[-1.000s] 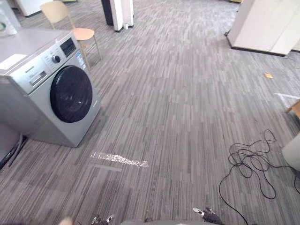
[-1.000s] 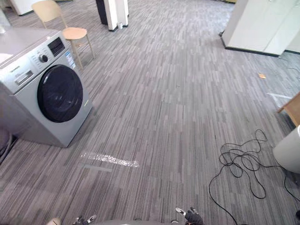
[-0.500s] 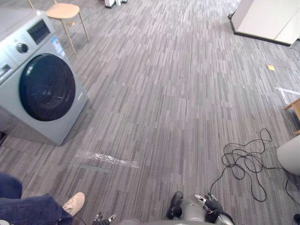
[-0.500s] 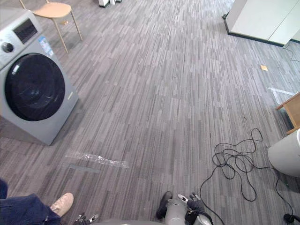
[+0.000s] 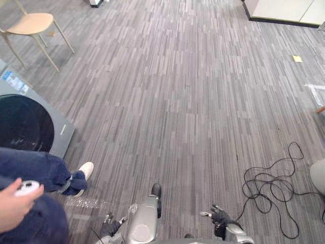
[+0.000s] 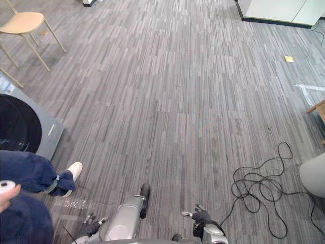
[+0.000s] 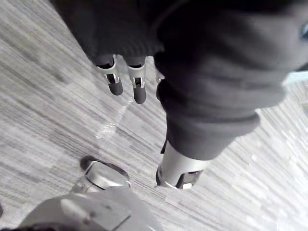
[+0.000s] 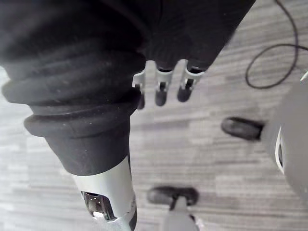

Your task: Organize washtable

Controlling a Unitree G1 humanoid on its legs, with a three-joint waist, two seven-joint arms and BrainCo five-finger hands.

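Observation:
My left hand (image 5: 109, 226) hangs low over the grey striped carpet at the bottom of the head views; in its wrist view its fingers (image 7: 138, 89) hang straight and relaxed, holding nothing. My right hand (image 5: 217, 216) hangs at the bottom right, and its fingers (image 8: 161, 92) are likewise relaxed and empty. A grey washing machine (image 5: 28, 127) with a dark round door stands at the left edge, well away from both hands.
A person stands close at the lower left: a blue trouser leg (image 5: 38, 166), a white shoe (image 5: 84, 171), and a hand holding a small white object (image 5: 25, 188). A wooden chair (image 5: 30, 25) stands far left. A pale round object (image 5: 319, 175) sits at the right edge.
The camera has tipped down and shifted, so the washing machine slid to the left edge. A person has stepped in at the lower left. Both hands now show further up in the picture.

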